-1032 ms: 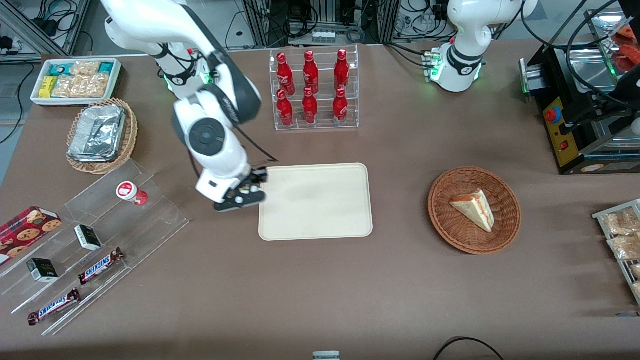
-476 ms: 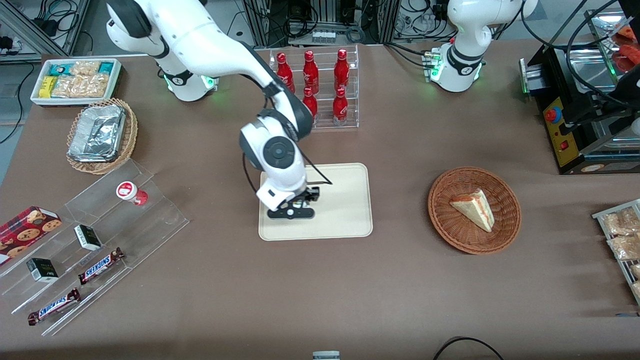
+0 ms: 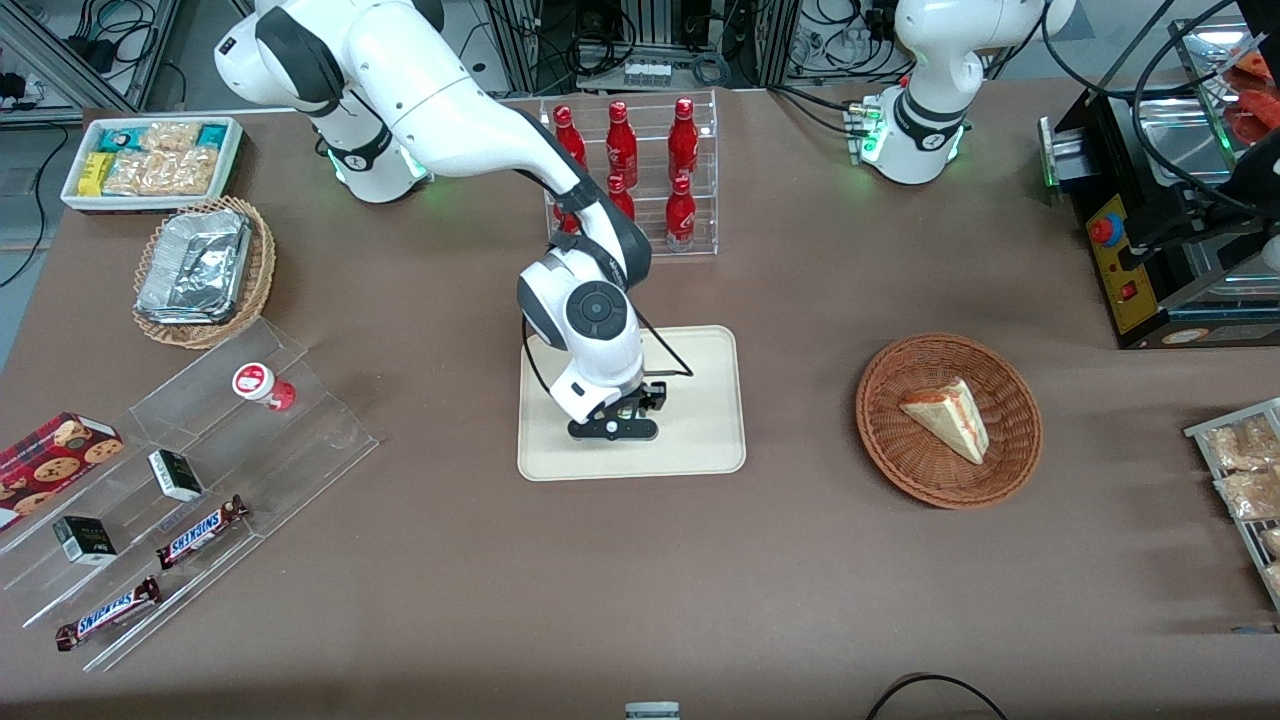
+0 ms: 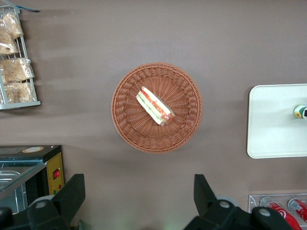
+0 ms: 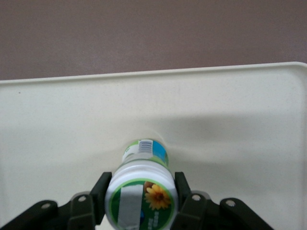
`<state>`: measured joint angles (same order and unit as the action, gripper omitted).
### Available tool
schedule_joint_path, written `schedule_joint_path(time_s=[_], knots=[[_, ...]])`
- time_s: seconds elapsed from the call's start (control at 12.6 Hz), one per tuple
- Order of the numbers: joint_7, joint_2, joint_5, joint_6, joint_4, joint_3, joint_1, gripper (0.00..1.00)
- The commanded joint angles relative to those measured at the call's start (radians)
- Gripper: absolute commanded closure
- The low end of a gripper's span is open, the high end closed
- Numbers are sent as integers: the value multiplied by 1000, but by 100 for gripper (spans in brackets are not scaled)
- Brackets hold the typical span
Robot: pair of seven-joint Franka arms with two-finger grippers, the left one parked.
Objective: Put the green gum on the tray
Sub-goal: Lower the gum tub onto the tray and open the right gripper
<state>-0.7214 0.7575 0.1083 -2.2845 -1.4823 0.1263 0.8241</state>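
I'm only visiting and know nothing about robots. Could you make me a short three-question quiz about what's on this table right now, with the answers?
1. True or false: the pincer is shut on the green gum.
2. What is the pincer above? A) the tray B) the wicker basket with a sandwich wedge C) the rack of red bottles
3. Fill in: the canister on the clear stepped stand has a ___ lid.

Key:
1. True; its fingers press the canister's sides just under the lid.
2. A; whether the gum's base touches the tray yet cannot be told.
3. White; that is the white-lidded canister, toward the working arm's end of the table.
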Motion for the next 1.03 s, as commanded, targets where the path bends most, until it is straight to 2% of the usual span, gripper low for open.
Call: schedule_joint_path(time_s=[0.0, 0.63, 0.95], knots=[[-6, 48, 21, 5, 48, 9, 9, 1], [10, 14, 13, 32, 50, 12, 9, 0], [52, -59, 11, 132, 50, 15, 3, 0]])
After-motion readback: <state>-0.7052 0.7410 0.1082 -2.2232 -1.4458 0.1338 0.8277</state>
